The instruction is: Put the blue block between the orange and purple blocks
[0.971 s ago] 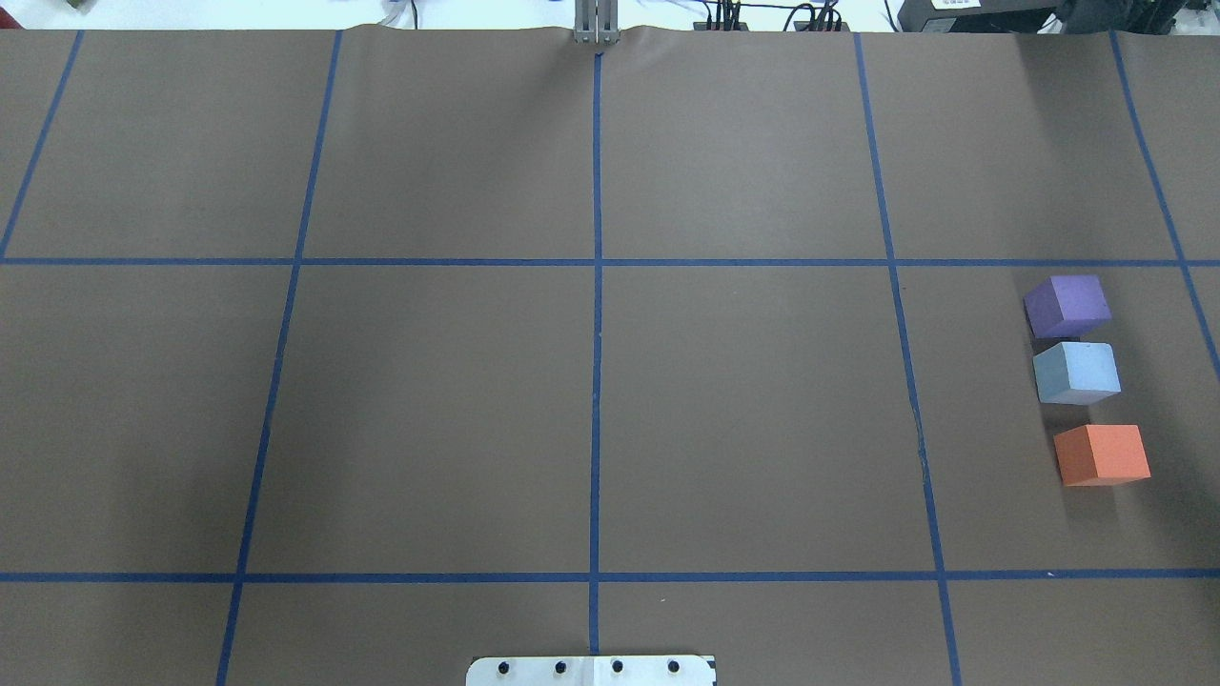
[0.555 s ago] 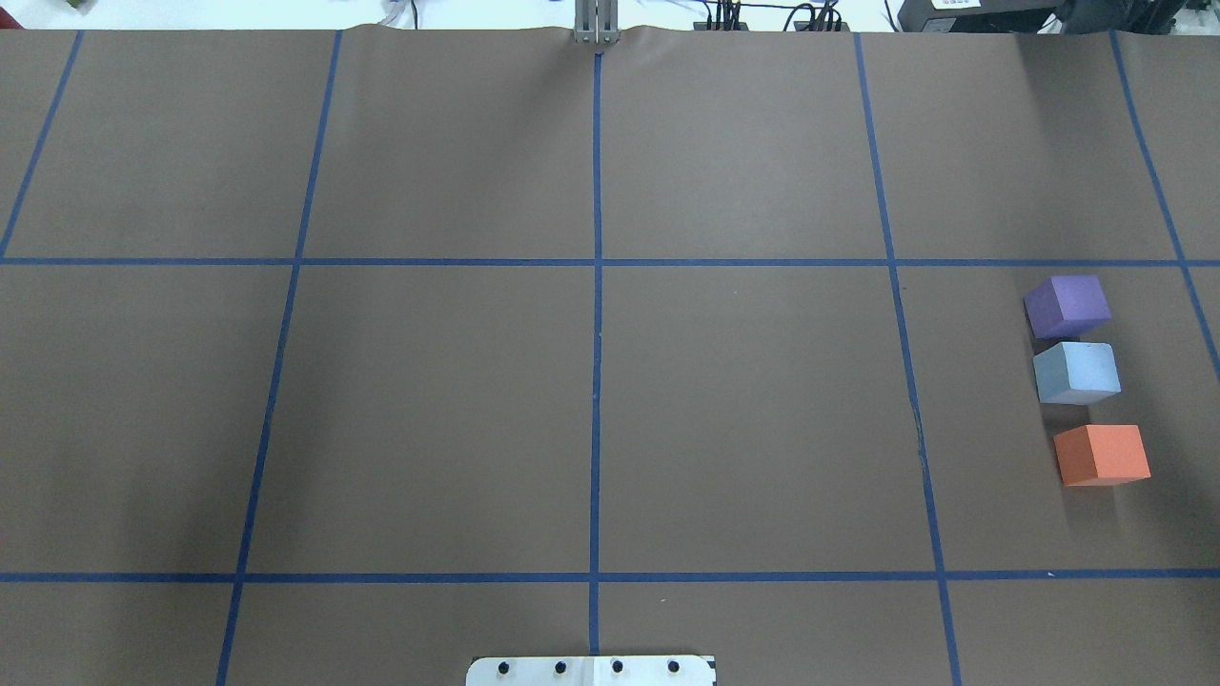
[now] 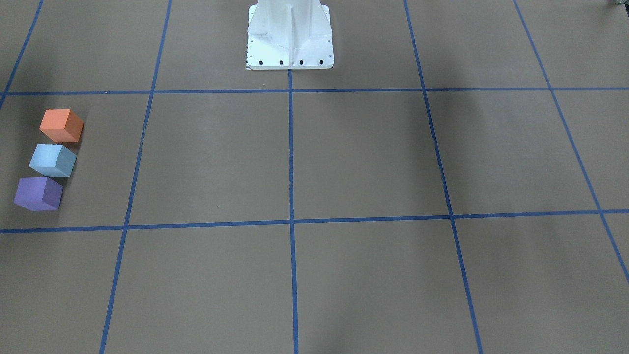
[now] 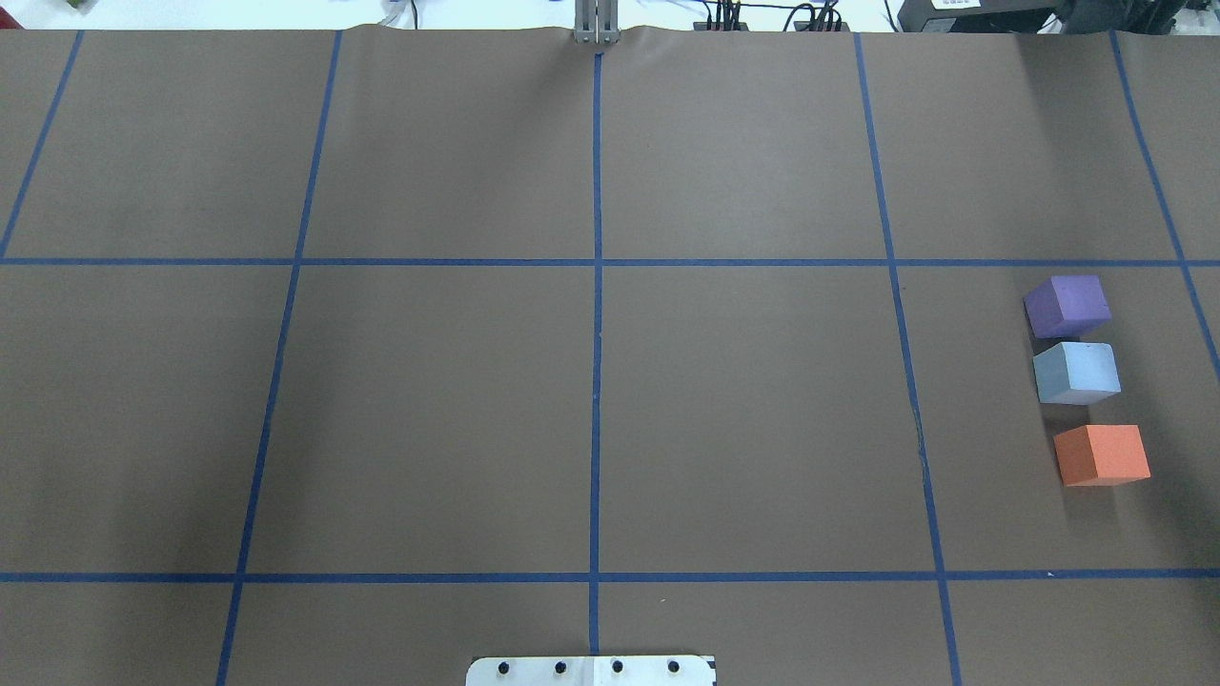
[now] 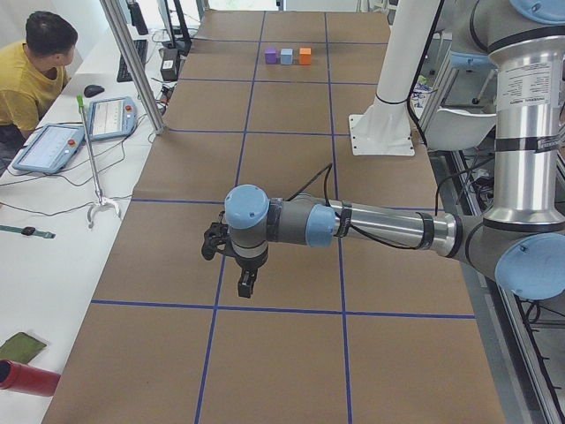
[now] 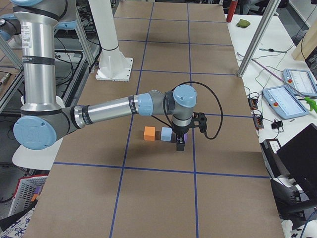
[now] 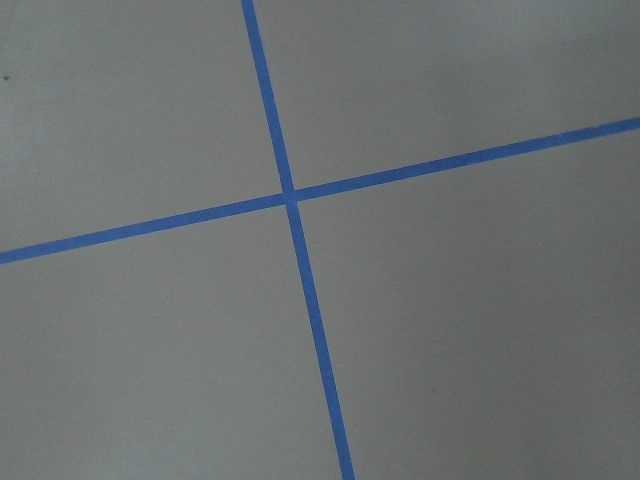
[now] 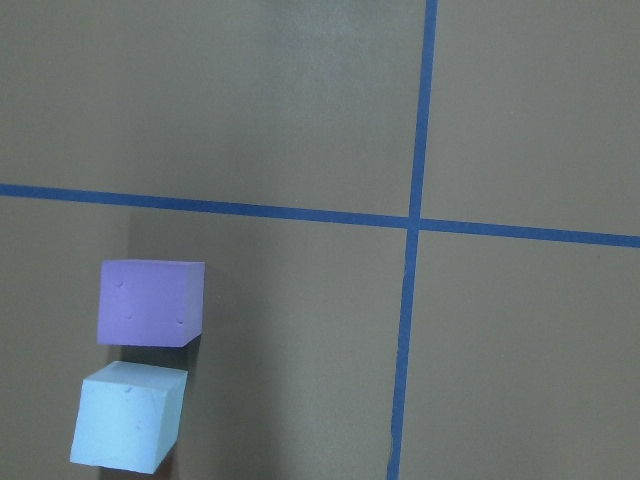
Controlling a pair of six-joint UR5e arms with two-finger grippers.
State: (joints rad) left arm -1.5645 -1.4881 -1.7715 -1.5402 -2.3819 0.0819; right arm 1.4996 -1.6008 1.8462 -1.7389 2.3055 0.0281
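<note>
**Brown-paper table: 3 blocks in one row, blue in the middle**

Table (image 4: pixel 429 410) is covered in brown paper and divided into squares by blue tape lines (image 4: pixel 596 381). One white base plate (image 3: pixel 290 39) is bolted at the robot's edge.

Counts:
- 3 blocks, one of each colour: purple block (image 4: pixel 1067 305), blue block (image 4: pixel 1077 372), orange block (image 4: pixel 1103 454).
- 2 arms, 2 grippers.
- 1 operator (image 5: pixel 35 75) in a yellow shirt, seated at the white side bench.
- 2 teach pendants (image 5: pixel 48 146) are seen on that bench in the left view.

Task item: blue block is set on the table between purple and orange, all in one grid square on the robot's right. It sits just beside purple. A clearer gap to orange is seen from overhead. In the right wrist view it is seen turned slightly relative to purple.

Right gripper (image 6: pixel 180 145) is hung over the row at the purple end, and part of the purple block is hidden by it in the right view. Opening cannot be told, since it is seen from the side only.

Left gripper (image 5: pixel 245 284) is held above the table near a tape line, well apart from the blocks. Only a tape crossing is shown in its wrist view. Opening cannot be told either.
</note>
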